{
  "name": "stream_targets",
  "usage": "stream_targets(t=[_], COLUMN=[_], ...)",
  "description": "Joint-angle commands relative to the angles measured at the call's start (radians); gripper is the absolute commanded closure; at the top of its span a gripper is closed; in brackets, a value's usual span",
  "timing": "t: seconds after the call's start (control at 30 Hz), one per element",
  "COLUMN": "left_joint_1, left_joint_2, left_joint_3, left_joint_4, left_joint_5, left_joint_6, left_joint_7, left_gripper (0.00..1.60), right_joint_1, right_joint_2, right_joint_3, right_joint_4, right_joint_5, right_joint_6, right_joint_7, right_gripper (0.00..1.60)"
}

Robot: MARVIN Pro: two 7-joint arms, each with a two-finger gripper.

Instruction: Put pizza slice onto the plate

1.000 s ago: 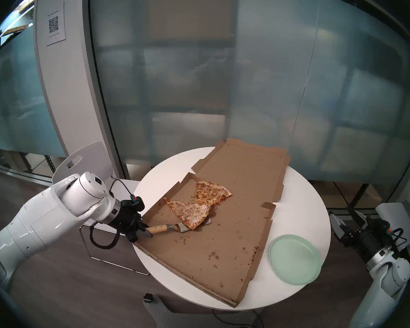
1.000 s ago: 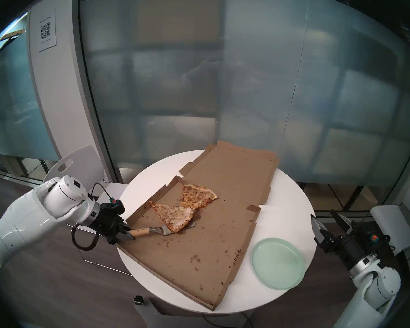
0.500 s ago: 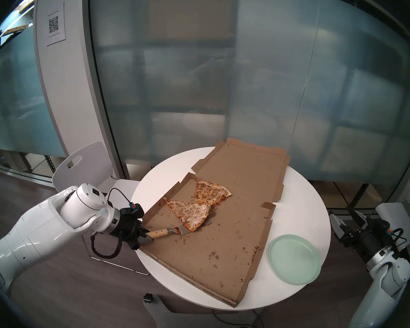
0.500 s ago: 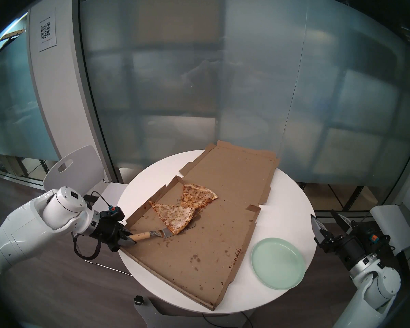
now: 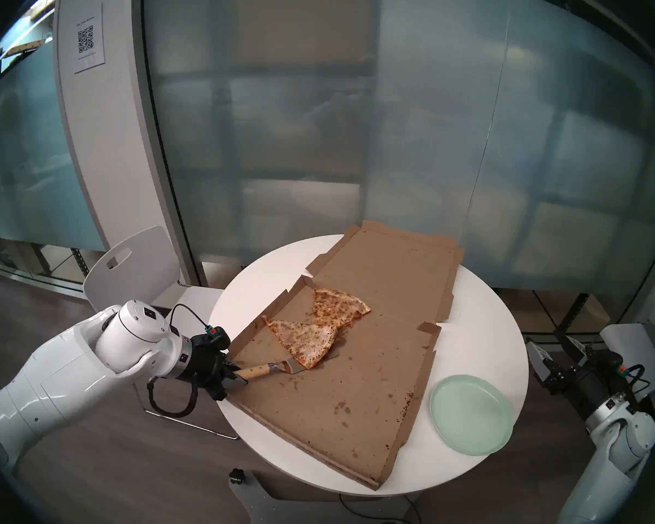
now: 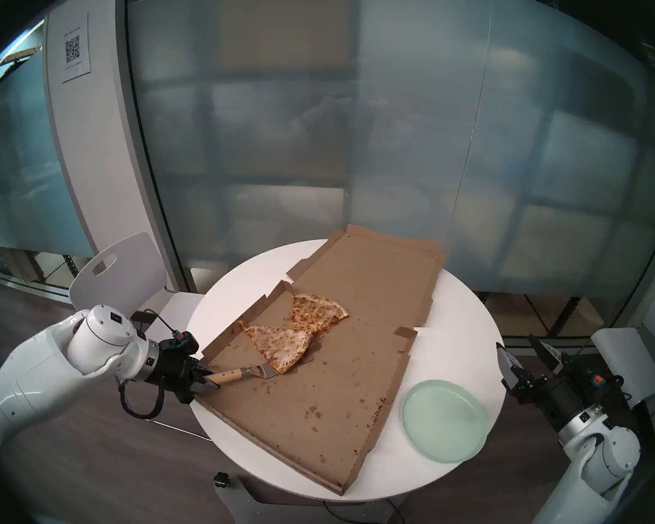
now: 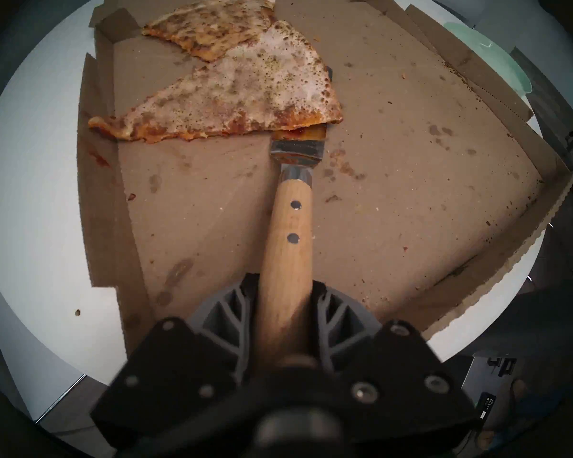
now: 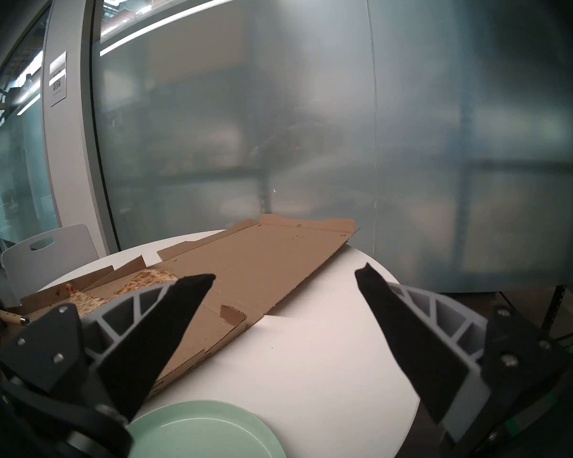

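We grip spatula (image 7: 286,249) handle, left gripper (image 7: 285,318) clamped tight on wood. Blade reaches ahead of fingers, under wide end of pizza slice (image 7: 245,93). Slice long axis runs crosswise to handle, tip off to fingers' left, unsupported, on box (image 5: 356,398). Plate (image 5: 471,413) far beyond blade, beside our idle right gripper (image 8: 285,279), fingers spread wide, empty.

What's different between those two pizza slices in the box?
The pizza slice nearer the robot is long, narrow and pale whitish on top; the far slice is shorter, wider and more orange-brown. The pizza slice has its wide end on the blade of the spatula held in the left claw; the far slice lies flat on the cardboard. Both are speckled brown triangles in the open pizza box, touching at one corner.
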Motion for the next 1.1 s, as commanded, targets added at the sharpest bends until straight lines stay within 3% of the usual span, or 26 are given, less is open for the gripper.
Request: stream_targets(t=[0.0, 0.43, 0.87, 1.07], left_joint_1=[-0.011, -0.007, -0.020, 0.008], left_joint_2=[0.015, 0.012, 0.006, 0.027], left_joint_3=[-0.013, -0.060, -0.024, -0.050], left_joint_4=[-0.009, 0.020, 0.011, -0.005], left_joint_5=[-0.001, -0.037, -0.023, -0.045], left_joint_6=[0.016, 0.018, 0.030, 0.025], left_joint_7=[0.002, 0.043, 0.042, 0.068], left_gripper=[1.60, 1.60, 1.60, 1.60], right_joint_1=[0.003, 0.003, 0.003, 0.003], right_joint_2=[-0.002, -0.001, -0.002, -0.002], right_joint_3=[0.002, 0.002, 0.002, 0.002], right_joint_4=[-0.017, -0.016, -0.017, -0.017], right_joint_5=[0.008, 0.007, 0.008, 0.008], right_joint_6=[0.000, 0.000, 0.000, 0.000], right_joint_7=[0.002, 0.002, 0.002, 0.002], right_gripper=[0.00, 0.00, 0.00, 0.00])
